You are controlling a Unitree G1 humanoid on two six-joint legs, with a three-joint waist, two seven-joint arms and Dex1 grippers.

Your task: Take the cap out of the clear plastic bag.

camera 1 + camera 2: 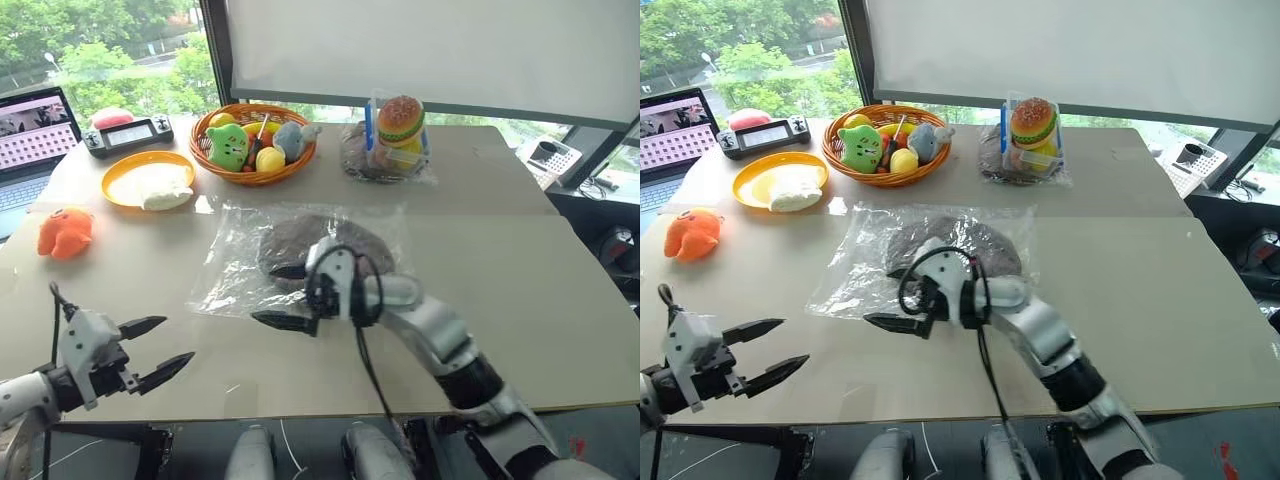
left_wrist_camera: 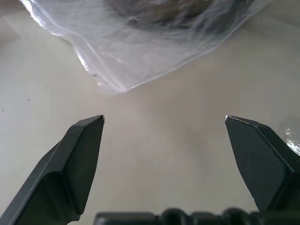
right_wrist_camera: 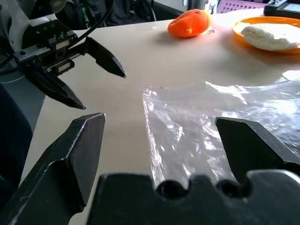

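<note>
- Cap (image 1: 958,243) sits inside the clear plastic bag (image 1: 855,270), flat on the bench (image 1: 1160,300) at mid-table, so the extraction is not yet done — this looks like the approach step.
- Nearest the robot, the left gripper (image 1: 768,352) hovers over the near left part of the bench, fingers spread wide, holding nothing and well apart from the bag.
- Next out, the right gripper (image 1: 902,300) reaches across the near edge of the bag, pointing leftwards, fingers also released and wide; in the right wrist view the bag's crinkled corner lies between the two fingers, but whether a finger touches the film I cannot tell.
- Judgement call: the next move needs one gripper to pin or pinch the thin plastic while the other gets at the cap through the opening; which edge is the open one I cannot tell.
- Farther back: an orange plate (image 1: 780,182), an orange soft toy (image 1: 691,233), the wicker basket (image 1: 886,143) of toys, and a wrapped bundle with a burger toy (image 1: 1031,123).
</note>
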